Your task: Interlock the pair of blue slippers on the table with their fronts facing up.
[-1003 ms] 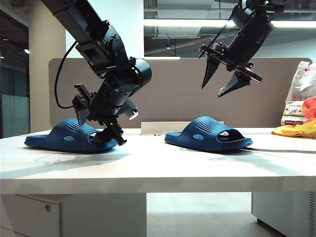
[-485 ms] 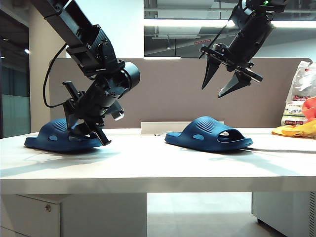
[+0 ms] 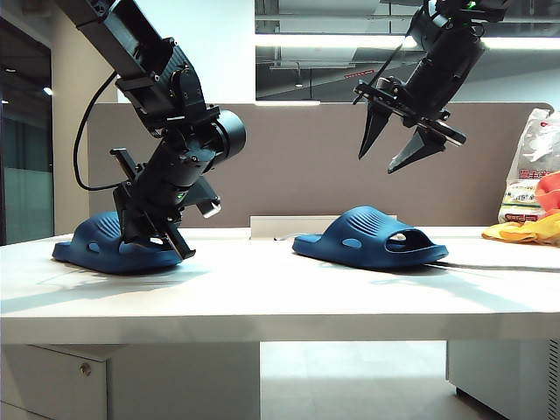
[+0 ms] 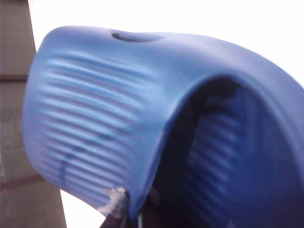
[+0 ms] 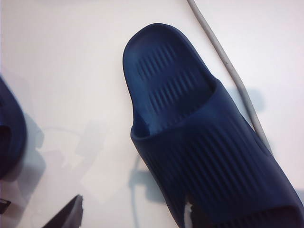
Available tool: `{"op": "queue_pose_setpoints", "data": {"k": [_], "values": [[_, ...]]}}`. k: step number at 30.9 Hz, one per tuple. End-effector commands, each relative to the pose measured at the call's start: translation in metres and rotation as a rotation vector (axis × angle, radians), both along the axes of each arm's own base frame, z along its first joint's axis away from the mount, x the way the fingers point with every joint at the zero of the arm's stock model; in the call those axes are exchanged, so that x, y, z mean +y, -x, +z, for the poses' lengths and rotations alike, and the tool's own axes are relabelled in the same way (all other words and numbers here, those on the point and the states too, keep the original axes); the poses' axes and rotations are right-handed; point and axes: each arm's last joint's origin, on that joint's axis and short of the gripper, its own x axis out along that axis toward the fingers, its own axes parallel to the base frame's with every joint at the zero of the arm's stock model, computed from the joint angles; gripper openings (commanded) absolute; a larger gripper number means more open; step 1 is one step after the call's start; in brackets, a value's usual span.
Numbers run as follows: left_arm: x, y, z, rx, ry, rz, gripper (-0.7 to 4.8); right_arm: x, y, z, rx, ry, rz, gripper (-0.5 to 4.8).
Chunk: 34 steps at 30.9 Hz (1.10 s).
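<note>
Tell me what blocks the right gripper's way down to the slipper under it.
Nothing visible. The right gripper hangs open above the right slipper, only air between them. The left gripper is shut on the left slipper, well aside.

Two black jointed arms with black cables and pointed black claws.

A grey-brown divider panel point(image 3: 297, 166) stands behind the desk. Above it, long bright ceiling light strips point(image 3: 332, 41) run across a dark, open ceiling with what may be ducting. A pale wall point(image 3: 227, 52) rises behind on the left, beside a tall dark window point(image 3: 24, 140). Under the desk, a white cabinet point(image 3: 70, 381) with a small round lock sits on a light floor point(image 3: 350, 381)
</note>
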Motion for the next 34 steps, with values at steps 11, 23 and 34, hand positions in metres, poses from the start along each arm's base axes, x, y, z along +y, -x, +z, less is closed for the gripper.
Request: {"op": "queue_pose_setpoints", "data": {"k": [11,23,34], "values": [[-0.004,0.003,-0.005,0.122,0.03,-0.12,0.02,0.0,0.001,0.006,-0.026,-0.001,0.002,2.7],[-0.02,0.0,0.008,-0.092,0.435,-0.022,1.14,0.0,0.0,0.006,-0.03,0.002,0.003,2.7],[-0.018,0.004,0.035,-0.297,0.794,0.249,3.43,0.0,0.0,0.006,-0.029,0.001,0.003,2.7]]}}
